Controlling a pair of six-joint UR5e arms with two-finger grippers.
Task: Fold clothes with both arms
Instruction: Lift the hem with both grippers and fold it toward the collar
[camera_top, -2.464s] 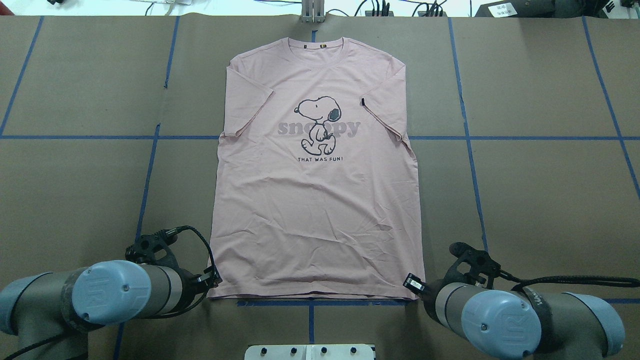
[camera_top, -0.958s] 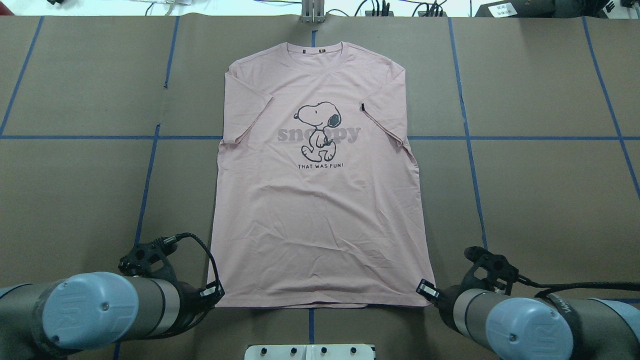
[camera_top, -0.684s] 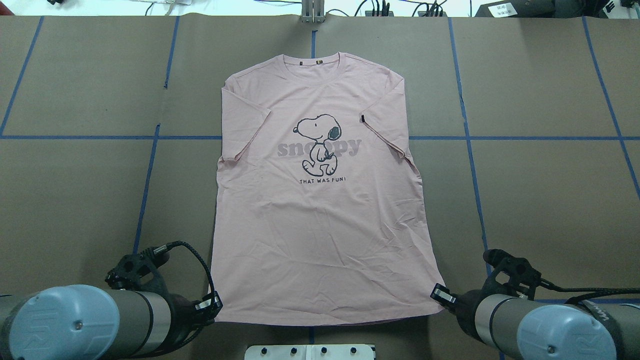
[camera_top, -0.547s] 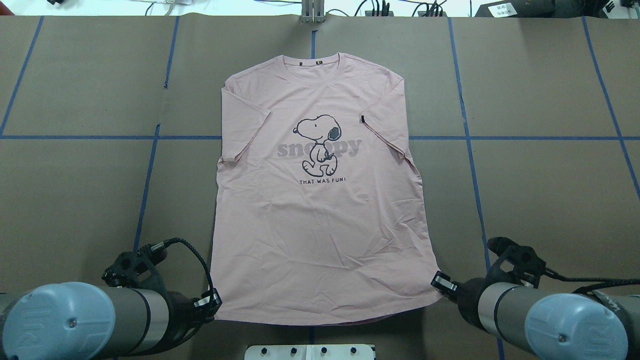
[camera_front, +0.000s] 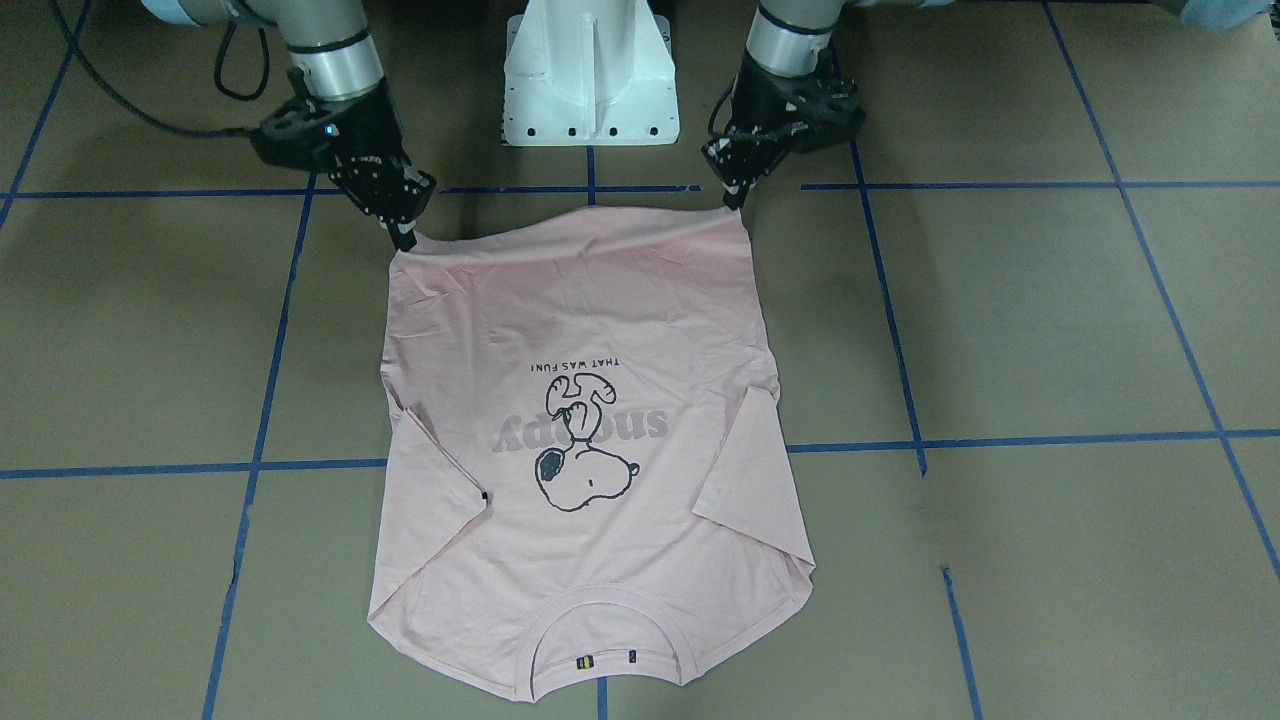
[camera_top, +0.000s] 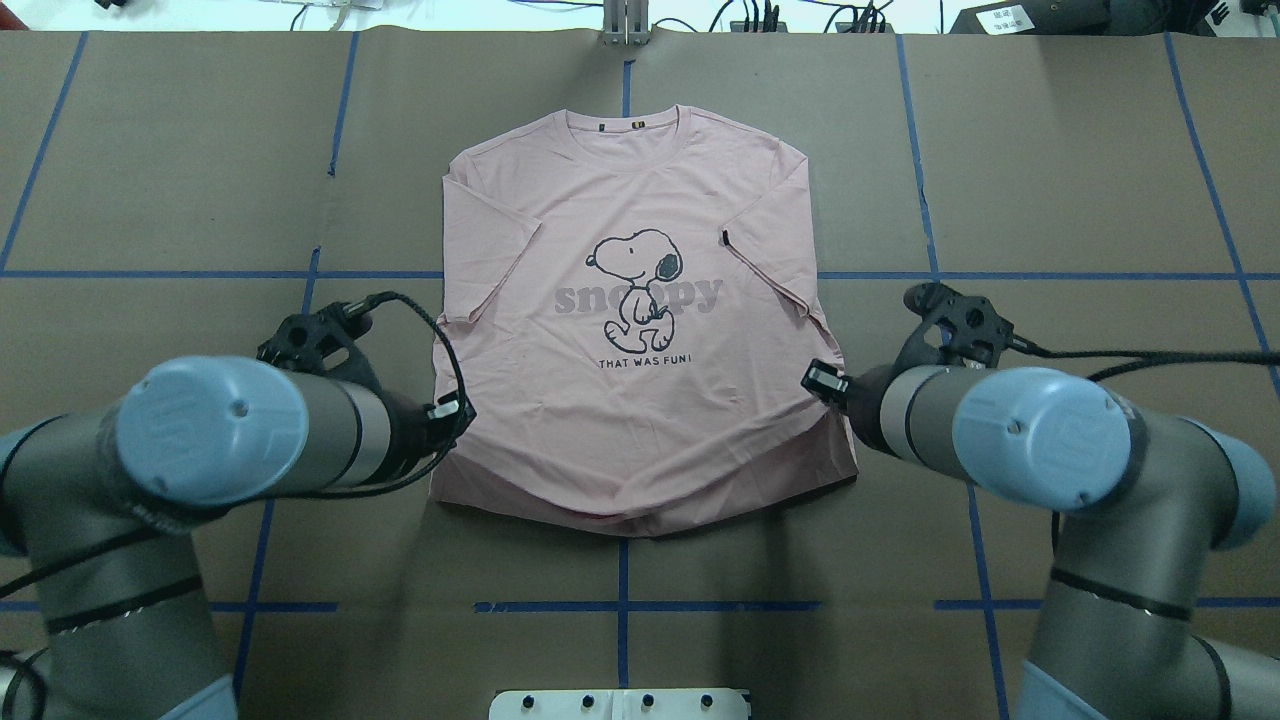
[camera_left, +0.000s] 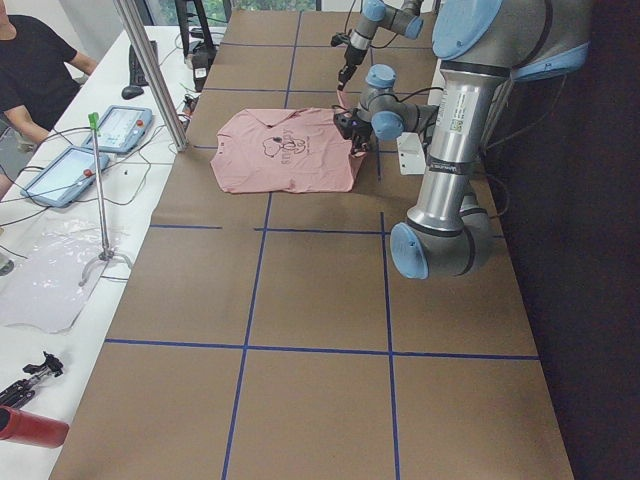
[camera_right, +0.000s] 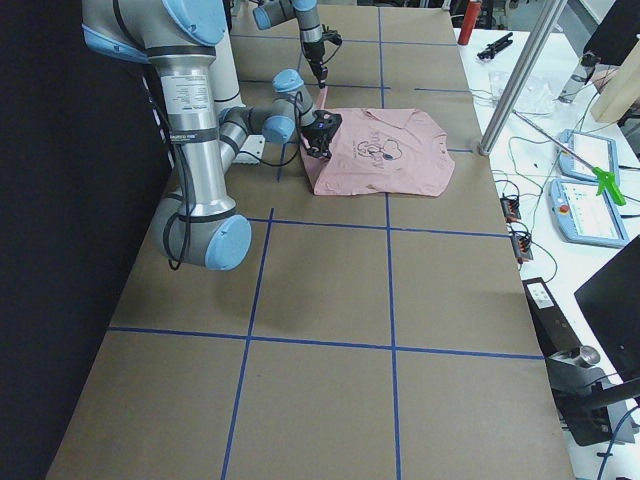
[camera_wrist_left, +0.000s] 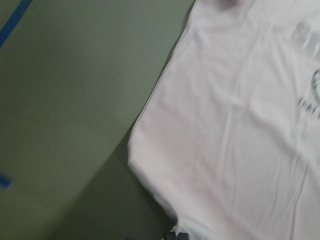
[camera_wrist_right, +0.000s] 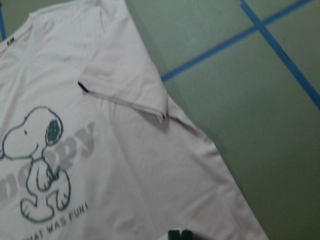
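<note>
While both tools were clamped on its hem, the pale pink T-shirt (camera_top: 640, 330) lay print-side up in the middle of the counter (camera_top: 1100, 150), with its ribbed collar (camera_top: 627, 125) at the end farthest from the robot. Left tool (camera_front: 737, 198): fingers closed on the hem corner on the robot's left, held clear above the counter. Right tool (camera_front: 404, 238): fingers closed on the opposite hem corner, likewise raised. Hem: stretched between the two tools and sagging slightly at its middle, with a shadow on the counter beneath it. Near part of the shirt: rising from the counter to the tools; in the overhead view the raised hem stood over the lower body, and a darker pink band showed below it. Upper body, both short sleeves and collar: flat on the counter. Cartoon dog (camera_top: 635, 270): dark outline across grey lettering, with a line of small dark capitals under it, all uncovered. Left arm (camera_top: 210, 440) and right arm (camera_top: 1040, 440): reaching in from either side of the shirt, light blue joint caps uppermost. Counter: brown, marked into squares by blue tape lines (camera_top: 930, 275). White pedestal base (camera_front: 590, 70): at the robot's edge, between the arms.
</note>
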